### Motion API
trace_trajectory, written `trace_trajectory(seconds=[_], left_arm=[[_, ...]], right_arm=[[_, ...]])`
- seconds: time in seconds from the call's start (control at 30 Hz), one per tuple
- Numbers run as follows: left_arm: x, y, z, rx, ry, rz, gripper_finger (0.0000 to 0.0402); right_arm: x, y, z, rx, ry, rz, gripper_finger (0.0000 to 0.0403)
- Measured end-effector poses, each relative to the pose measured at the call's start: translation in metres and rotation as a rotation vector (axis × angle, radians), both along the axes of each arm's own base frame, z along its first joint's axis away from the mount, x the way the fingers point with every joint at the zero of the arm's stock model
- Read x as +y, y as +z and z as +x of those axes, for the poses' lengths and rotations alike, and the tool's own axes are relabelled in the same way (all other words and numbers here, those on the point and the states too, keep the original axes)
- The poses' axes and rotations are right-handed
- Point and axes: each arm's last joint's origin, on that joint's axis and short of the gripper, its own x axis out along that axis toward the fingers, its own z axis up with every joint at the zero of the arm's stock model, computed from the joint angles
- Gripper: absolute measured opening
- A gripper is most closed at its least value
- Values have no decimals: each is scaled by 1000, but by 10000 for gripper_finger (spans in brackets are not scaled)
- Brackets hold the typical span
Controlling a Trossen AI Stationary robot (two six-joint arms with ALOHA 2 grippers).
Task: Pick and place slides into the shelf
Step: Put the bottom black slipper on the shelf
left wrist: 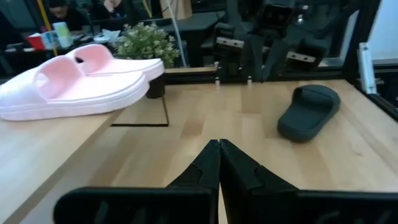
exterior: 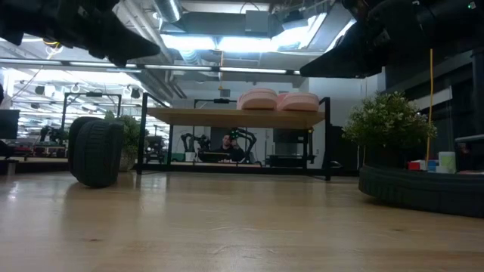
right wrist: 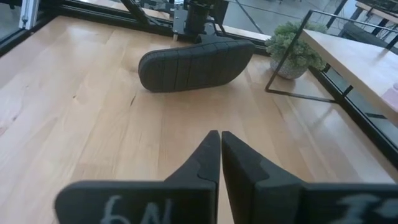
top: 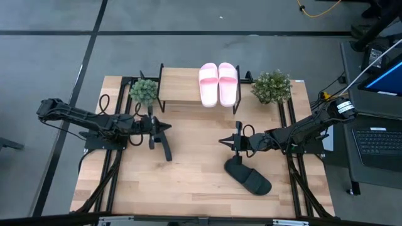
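The left pincer [top: 168, 127] hangs over the middle-left of the bench [top: 188, 182], its fingers pressed together and gripping nothing. Just in front of it a black slide [right wrist: 194, 64] stands on its edge, ribbed sole facing across the bench toward the other arm, its long axis running roughly from the shelf side toward the near edge. The right pincer [top: 222, 142] sits opposite, over the middle-right, likewise closed up tight and empty. Near it, toward the front edge, the second black slide [top: 248, 177] lies flat, sole down, its length angled diagonally toward the front right corner.

Beyond both arms, the shelf [top: 179, 93] stands at the far edge of the bench, and the two pink slides [top: 218, 83] rest side by side on its right half, touching each other, long axes across the plank's depth. The left half of the plank is bare. A small potted plant [top: 144, 91] stands just beside the shelf's left end and a bushier one [top: 271, 86] just beside its right end. White marking on the right pincer's body reads something like "N9"; I cannot make it out for sure.
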Motion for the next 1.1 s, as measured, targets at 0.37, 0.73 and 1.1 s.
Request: trace_trajectory(seconds=[0.37,0.73,1.1], left_arm=[[-2,0,0,-3,-83,-13,0],[-2,0,0,0,-84,-6,0],[-2,-2,0,24,-84,-3,0]], right_arm=[[1,3,1,-50,-14,170,19],[0,5,2,-68,-34,213,9],[25,59,19,174,-79,236,4]])
